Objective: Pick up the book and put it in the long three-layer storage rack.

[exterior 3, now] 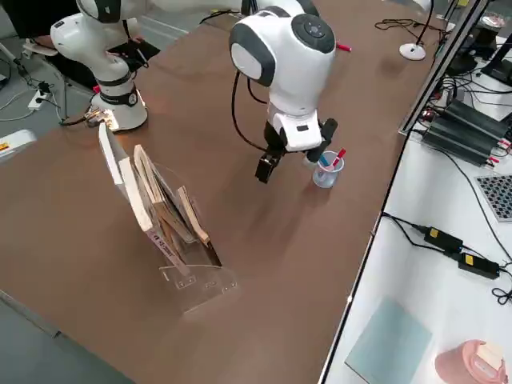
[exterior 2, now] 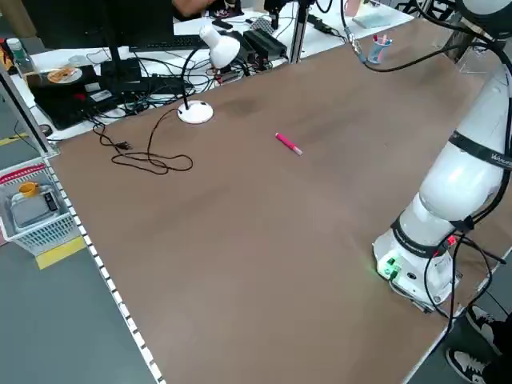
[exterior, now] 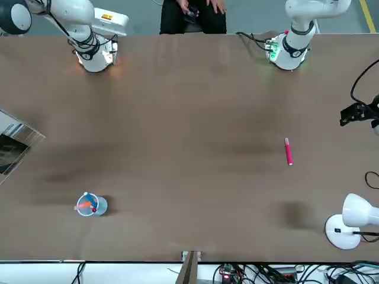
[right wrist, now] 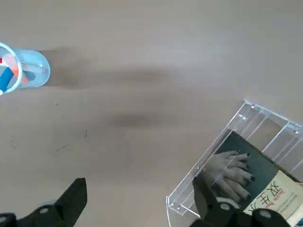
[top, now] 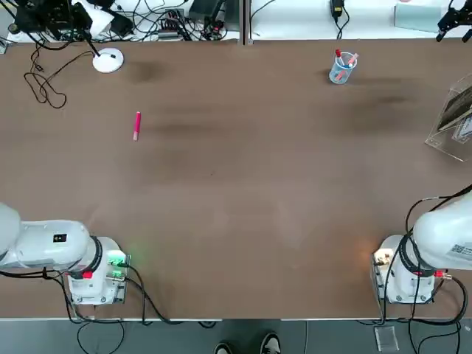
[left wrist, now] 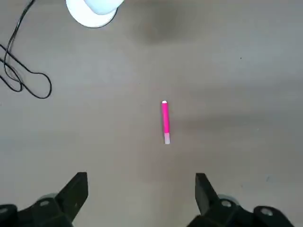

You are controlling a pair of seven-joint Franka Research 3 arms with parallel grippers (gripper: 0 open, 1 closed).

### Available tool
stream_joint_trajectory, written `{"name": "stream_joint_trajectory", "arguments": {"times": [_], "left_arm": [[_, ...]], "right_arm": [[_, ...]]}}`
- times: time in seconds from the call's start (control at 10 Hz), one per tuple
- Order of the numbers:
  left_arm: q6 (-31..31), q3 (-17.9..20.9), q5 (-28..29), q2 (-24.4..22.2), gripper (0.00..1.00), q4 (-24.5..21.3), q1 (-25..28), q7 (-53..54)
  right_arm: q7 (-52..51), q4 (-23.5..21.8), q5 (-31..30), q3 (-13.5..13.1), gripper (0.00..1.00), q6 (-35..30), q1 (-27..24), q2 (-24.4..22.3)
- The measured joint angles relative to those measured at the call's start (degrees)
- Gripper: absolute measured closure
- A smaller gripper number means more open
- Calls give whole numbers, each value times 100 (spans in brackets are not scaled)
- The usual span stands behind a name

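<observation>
The right gripper hangs over the table at the upper middle of the right side view, its black fingers spread wide with nothing between them. Behind it in that view is the light-blue, see-through plastic cup of pens. The thin rectangular book with a dark grey cover, a pale hand picture and a beige strip sits at the lower right of the right wrist view, already inside the clear acrylic storage rack with see-through walls. One fingertip overlaps the cover there, though the right side view shows gripper and rack well apart. From the gripper, the rack lies toward the lower left of the right side view; in the top view it is cut by the right edge. The book's long axis seems to slant from the middle right of the wrist view down to its lower right corner, the strip toward that corner. The right arm is clearly nearer; the left gripper, also wide and empty, is idle above the table area with the pink marker. With the book racked, any further reach would need jaws turned across its thickness, clear of the acrylic wall.
</observation>
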Motion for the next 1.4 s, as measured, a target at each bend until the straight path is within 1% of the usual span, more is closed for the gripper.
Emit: {"name": "stream_joint_trajectory", "arguments": {"times": [0.4, 0.8, 0.9, 1.1, 1.2, 1.4], "left_arm": [[0, 0, 0, -1, 0, 24, 1, 0], [-24, 1, 0, -86, 0, 52, 5, -8], [-49, 2, 0, -134, 0, 53, 5, -8], [-125, 16, 0, -235, 0, 54, 6, -8], [-170, 30, 0, -270, 0, 53, 7, -8], [-202, 60, -1, -306, 0, 58, 31, -39]], "right_arm": [[-87, 0, -68, -2, 0, 216, 172, 0], [-35, -6, -81, -19, 0, 474, 563, 0], [151, -6, -83, -57, 0, 513, 720, 0], [854, -15, -91, -108, 0, 541, 1068, -49], [1212, -51, -131, -121, 0, 537, 1233, -140], [1666, -182, -398, -129, 0, 495, 1551, -443]]}}
